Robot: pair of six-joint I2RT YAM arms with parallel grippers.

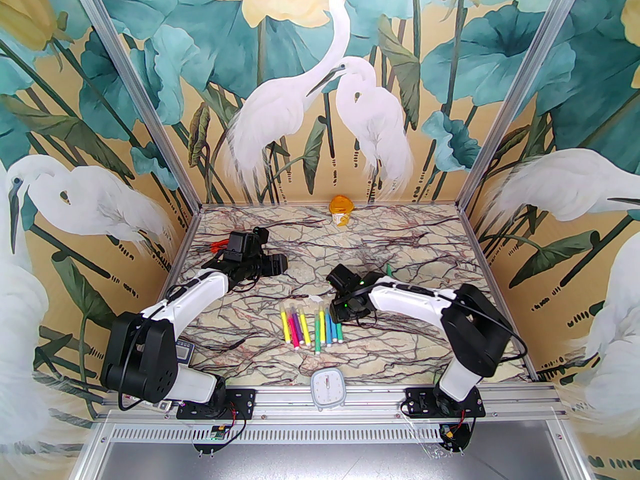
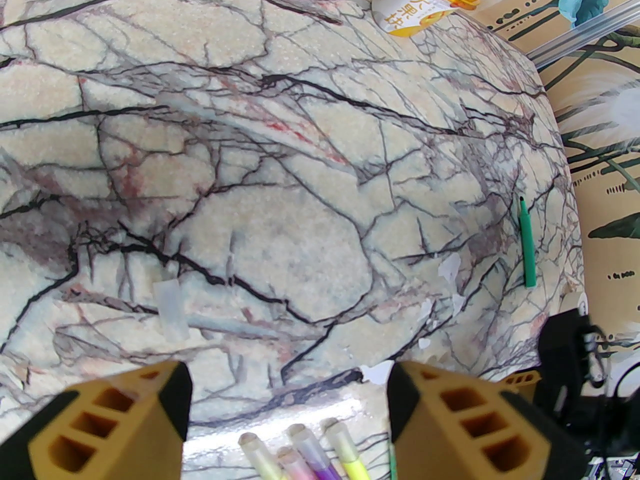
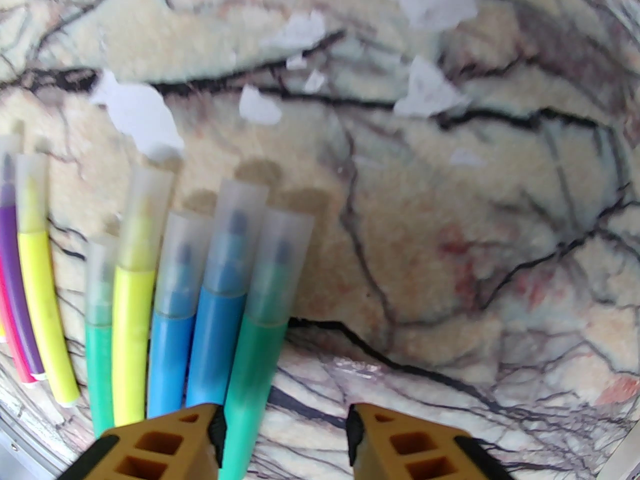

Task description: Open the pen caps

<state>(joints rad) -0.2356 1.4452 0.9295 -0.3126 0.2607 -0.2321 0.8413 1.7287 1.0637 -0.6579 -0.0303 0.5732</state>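
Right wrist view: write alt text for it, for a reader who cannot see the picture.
A row of bright felt pens with clear caps on their tips lies at the left of a marble-patterned table. The right gripper hangs open at the bottom edge, and a teal pen runs into the gap beside one finger.

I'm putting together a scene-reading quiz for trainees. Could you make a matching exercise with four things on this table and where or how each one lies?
Things:
1. orange-lidded cup
2. timer
3. lone green pen
4. loose clear cap

Places or states:
A. near edge of the table, between the arms' bases
B. lying by itself on the bare tabletop, on no pen
C. far edge, by the back wall
D. uncapped, apart from the row of pens

Pairs: 1-C, 2-A, 3-D, 4-B
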